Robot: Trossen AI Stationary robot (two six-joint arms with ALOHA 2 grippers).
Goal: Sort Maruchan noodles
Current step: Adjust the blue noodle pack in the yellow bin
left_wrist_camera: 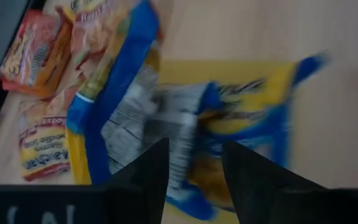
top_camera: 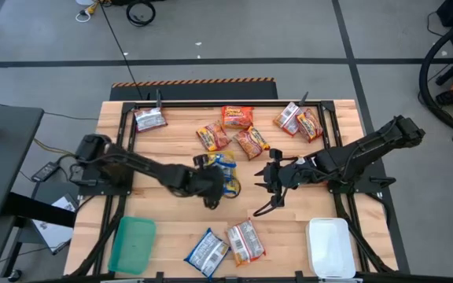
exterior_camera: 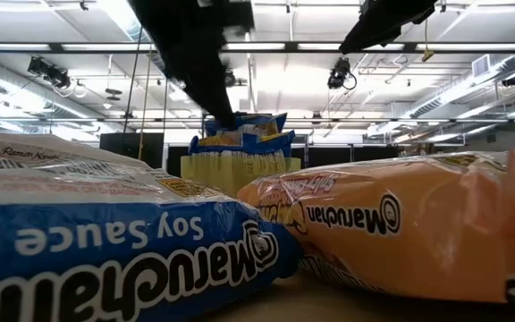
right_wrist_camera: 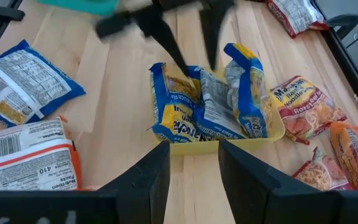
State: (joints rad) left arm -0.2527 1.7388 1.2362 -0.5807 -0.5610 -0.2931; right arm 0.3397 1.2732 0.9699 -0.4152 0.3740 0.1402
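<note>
The left gripper (top_camera: 211, 182) is hanging over the shallow yellow plastic tray (right_wrist_camera: 216, 147) at the middle of the wooden tabletop (top_camera: 171, 228), and the right wrist view is showing its two dark fingers (right_wrist_camera: 160, 34) spread and released, grasping nothing, their tips pointing down at the shiny blue-and-yellow ramen packets (right_wrist_camera: 207, 109) standing crowded on edge inside that tray. The packets are lying directly below and just ahead of those fingers, with their long edges running across the tray's width. The right gripper (top_camera: 267, 187) is waiting just beside the tray on the opposite side, its fingers also parted and empty. The left arm is judged the nearer to the tray contents. The orange-red ramen packets (top_camera: 237, 130) are lying flat toward the far edge of the tabletop, and a silver-white packet with red print (top_camera: 149, 119) is sitting near the far left corner. Two further packets are lying at the near edge: a blue-backed one (top_camera: 207, 251) and an orange one (top_camera: 245, 241), between a green tray (top_camera: 132, 244) and a white tray (top_camera: 330, 248). Open bare wood is remaining around the yellow tray toward the near side, giving room for withdrawal.
</note>
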